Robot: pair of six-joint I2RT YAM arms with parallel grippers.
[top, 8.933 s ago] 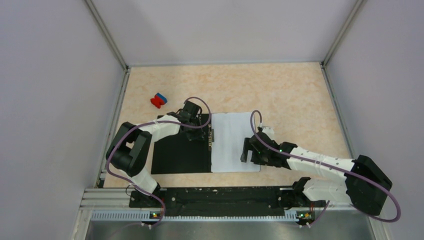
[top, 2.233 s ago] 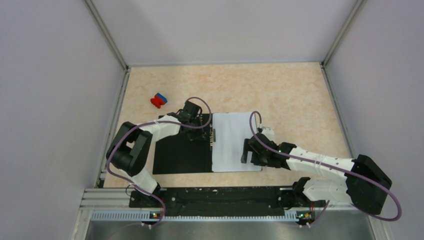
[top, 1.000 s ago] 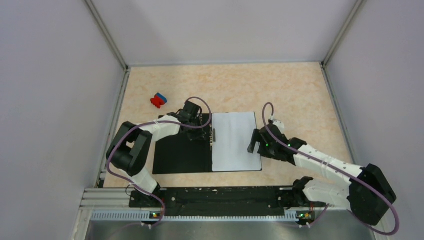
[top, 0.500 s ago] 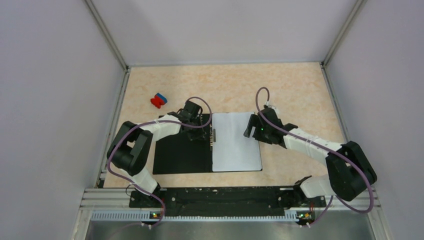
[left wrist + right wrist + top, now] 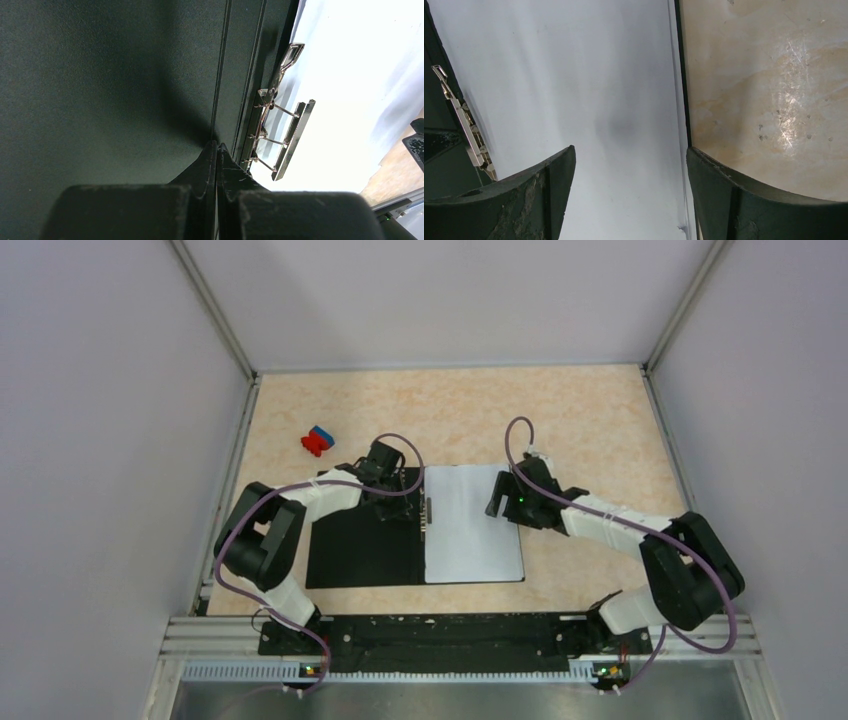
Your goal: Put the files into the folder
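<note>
The folder (image 5: 360, 550) lies open and flat, black inside up, with its metal spine clip (image 5: 426, 515) in the middle. The files (image 5: 470, 525) lie as a white stack on the folder's right half. In the left wrist view my left gripper (image 5: 216, 146) is shut, its tips pressed on the black left panel (image 5: 110, 90) beside the clip (image 5: 280, 135). My right gripper (image 5: 503, 498) is open over the stack's right edge near its far corner. In the right wrist view its fingers (image 5: 551, 170) straddle the paper's right edge (image 5: 599, 85), above it, holding nothing.
A small red-and-blue block (image 5: 317, 440) lies at the back left of the beige table (image 5: 590, 430). Grey walls enclose the table on three sides. A black rail (image 5: 440, 635) runs along the near edge by the arm bases.
My right gripper has moved from the stack's near right part to its far right edge. The sheets now lie squarer on the folder's right half. The left arm has not moved.
</note>
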